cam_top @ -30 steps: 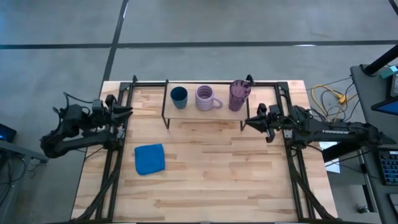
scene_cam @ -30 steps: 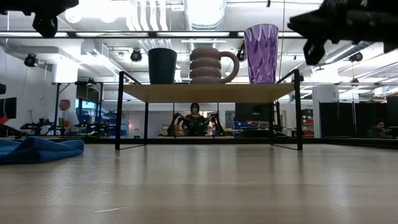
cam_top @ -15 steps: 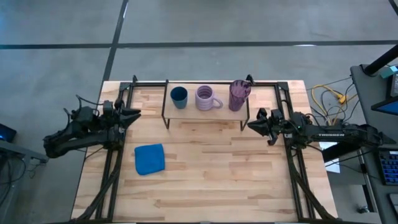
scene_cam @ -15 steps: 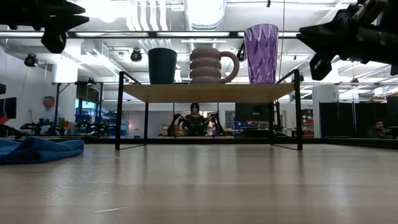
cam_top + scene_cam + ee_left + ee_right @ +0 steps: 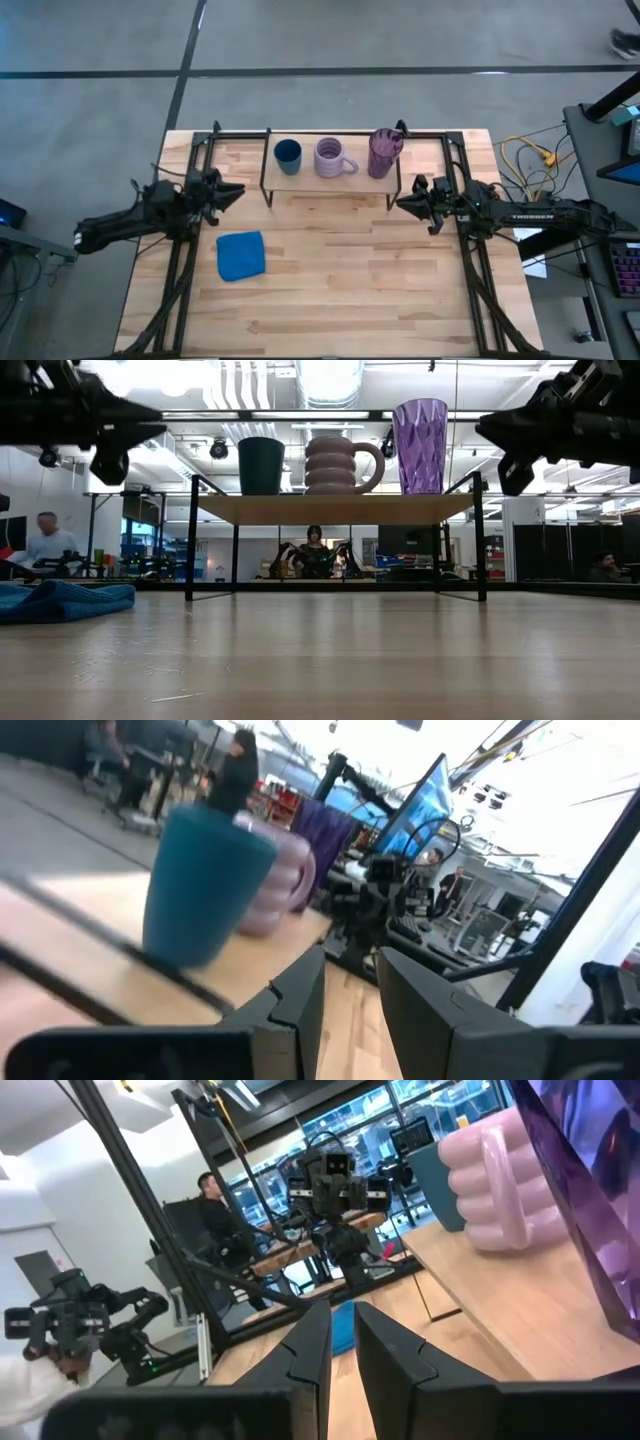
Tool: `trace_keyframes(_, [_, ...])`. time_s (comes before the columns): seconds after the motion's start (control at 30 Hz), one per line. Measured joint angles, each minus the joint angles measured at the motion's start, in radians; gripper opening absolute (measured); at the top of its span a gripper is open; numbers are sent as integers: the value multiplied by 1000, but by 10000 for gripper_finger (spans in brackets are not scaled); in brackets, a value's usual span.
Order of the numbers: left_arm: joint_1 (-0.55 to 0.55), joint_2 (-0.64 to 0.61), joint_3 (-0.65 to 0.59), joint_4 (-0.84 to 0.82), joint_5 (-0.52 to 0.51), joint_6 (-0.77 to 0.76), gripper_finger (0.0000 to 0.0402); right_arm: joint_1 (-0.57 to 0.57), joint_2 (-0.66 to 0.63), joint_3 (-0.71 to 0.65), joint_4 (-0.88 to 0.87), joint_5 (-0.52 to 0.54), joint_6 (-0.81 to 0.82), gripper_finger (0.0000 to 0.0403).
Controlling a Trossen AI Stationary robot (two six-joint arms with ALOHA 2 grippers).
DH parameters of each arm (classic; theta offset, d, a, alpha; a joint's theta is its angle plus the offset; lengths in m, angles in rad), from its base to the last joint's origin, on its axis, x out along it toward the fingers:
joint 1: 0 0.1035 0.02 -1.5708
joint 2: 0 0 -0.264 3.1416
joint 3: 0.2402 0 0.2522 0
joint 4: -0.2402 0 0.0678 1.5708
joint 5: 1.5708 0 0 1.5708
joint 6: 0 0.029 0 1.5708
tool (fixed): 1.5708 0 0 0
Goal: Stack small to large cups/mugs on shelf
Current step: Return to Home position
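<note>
On the light-wood shelf, with its thin black legs, stand a dark teal-blue cup, a pale lavender mug ribbed in rounded rings, and a clear purple tumbler cut in facets. Off the shelf's left end a plain bright blue cloth lies on the pale, plank-striped tabletop.

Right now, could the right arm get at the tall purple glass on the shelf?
Probably yes. The right pincer hovers by the front right corner of the shelf, and the purple glass stands at that same end, with nothing between them.
</note>
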Motion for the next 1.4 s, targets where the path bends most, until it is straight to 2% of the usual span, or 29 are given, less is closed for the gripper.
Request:
trace_keyframes(0.23, [0, -1, -123, 164, 17, -27, 83, 0, 0, 0, -37, 0, 16, 43])
trace_keyframes(0.47, [0, -1, -124, 103, 33, -52, 83, 0, 1, -1, -210, 0, 27, 43])
trace_keyframes(0.87, [0, 9, -125, 27, 33, -49, 83, 0, -2, -1, -214, 3, 78, 43])
trace_keyframes(1.4, [0, 30, -126, 28, 33, -46, 83, 0, -2, -1, -218, 3, 76, 43])
